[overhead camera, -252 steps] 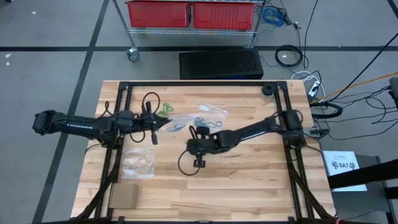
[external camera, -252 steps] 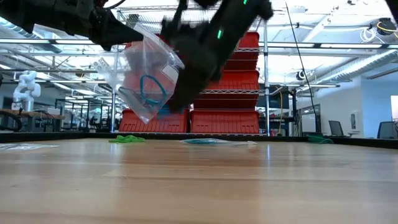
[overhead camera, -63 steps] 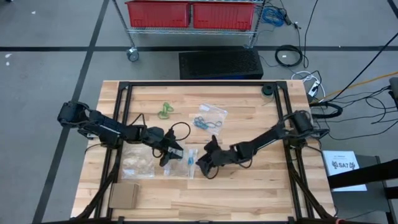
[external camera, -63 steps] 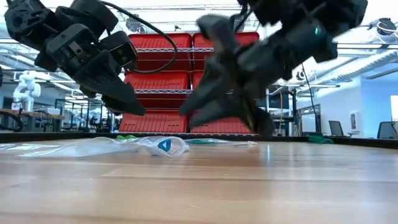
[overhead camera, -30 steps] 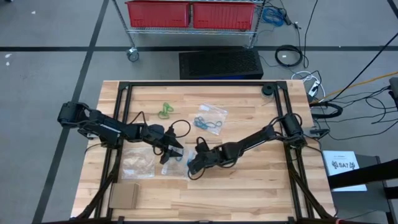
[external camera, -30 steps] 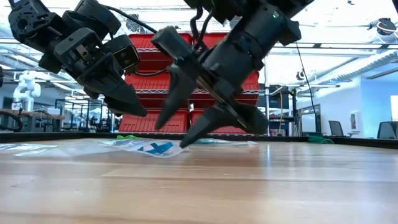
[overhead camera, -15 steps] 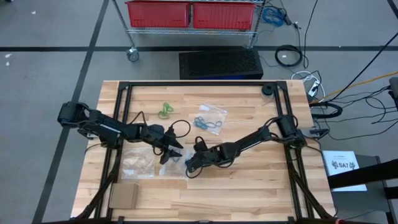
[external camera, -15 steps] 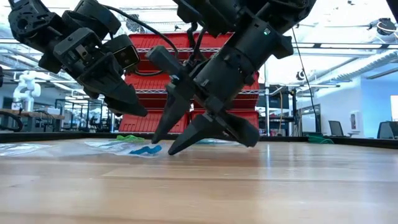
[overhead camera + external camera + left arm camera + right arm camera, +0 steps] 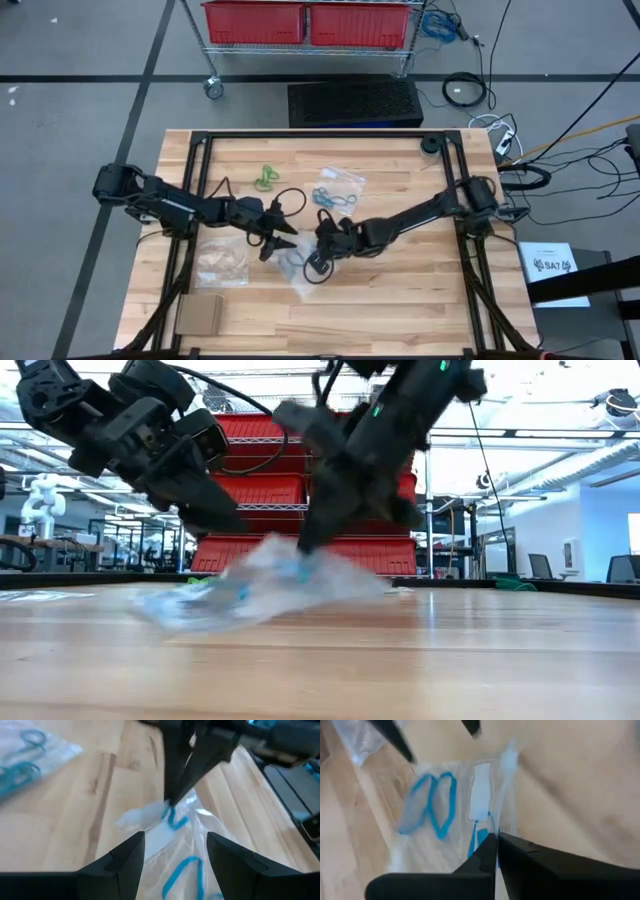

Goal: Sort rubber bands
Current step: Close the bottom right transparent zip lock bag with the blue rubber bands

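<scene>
A clear plastic bag with bright blue rubber bands inside lies at the table's middle. My right gripper is shut on the bag and draws it up into a peak. My left gripper hovers open just left of the bag. In the left wrist view the bag shows between and beyond its fingers, untouched. Loose green rubber bands rest on the wood farther back. A second bag holding grey-teal bands lies flat behind the grippers. My right gripper pinches a bunched spot of the bag between its two shut fingertips, with a blue band just below them. The fingers slant down from the table's right side. The bag hangs slack from the tips, its lower part trailing to the table.
A third clear bag lies near the left arm, and a brown cardboard piece sits at the near left corner. Black cable loops hang off both wrists. Bare wood stretches across the near right of the table.
My right gripper has shut on the bag, rolled at the wrist and risen. The bag, flat on the table before, is pulled up into a peak at the held spot while its left part trails low.
</scene>
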{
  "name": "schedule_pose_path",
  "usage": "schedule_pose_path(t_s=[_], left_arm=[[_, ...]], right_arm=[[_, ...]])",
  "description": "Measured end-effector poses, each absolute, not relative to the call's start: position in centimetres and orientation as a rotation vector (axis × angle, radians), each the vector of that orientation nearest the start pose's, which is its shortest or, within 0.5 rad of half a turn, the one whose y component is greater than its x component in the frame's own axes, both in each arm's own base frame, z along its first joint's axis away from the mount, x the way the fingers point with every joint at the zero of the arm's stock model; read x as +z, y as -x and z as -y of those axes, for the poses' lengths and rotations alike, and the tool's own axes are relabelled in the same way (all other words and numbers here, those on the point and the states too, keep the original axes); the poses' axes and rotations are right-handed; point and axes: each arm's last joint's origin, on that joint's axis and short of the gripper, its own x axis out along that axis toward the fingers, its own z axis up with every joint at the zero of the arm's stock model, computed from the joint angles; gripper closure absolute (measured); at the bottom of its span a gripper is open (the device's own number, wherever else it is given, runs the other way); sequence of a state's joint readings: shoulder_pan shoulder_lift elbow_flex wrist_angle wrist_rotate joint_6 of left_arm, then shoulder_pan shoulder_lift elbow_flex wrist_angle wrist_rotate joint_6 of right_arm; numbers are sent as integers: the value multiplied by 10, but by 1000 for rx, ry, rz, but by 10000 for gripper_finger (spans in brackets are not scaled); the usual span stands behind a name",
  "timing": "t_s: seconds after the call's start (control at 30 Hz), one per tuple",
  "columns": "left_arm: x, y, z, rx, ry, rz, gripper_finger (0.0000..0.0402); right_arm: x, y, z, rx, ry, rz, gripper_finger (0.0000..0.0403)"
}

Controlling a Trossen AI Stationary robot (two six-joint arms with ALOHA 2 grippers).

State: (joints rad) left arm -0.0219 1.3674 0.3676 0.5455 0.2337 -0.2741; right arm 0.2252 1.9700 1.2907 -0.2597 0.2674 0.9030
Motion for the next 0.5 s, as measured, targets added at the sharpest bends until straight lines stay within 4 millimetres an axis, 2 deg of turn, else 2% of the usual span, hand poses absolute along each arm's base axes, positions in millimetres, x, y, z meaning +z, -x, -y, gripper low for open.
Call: schedule_pose_path(t_s=[0.17,0.33,0.5], left_arm=[[152,-238,0,-149,319,-417,185],[162,-242,-12,-123,292,-289,185],[182,-251,-17,-129,203,-161,185]], right_arm=[[208,-380,-71,-374,-400,-825,401],[259,-357,-60,-295,-261,-759,402],[288,-338,-51,-254,-196,-730,403]])
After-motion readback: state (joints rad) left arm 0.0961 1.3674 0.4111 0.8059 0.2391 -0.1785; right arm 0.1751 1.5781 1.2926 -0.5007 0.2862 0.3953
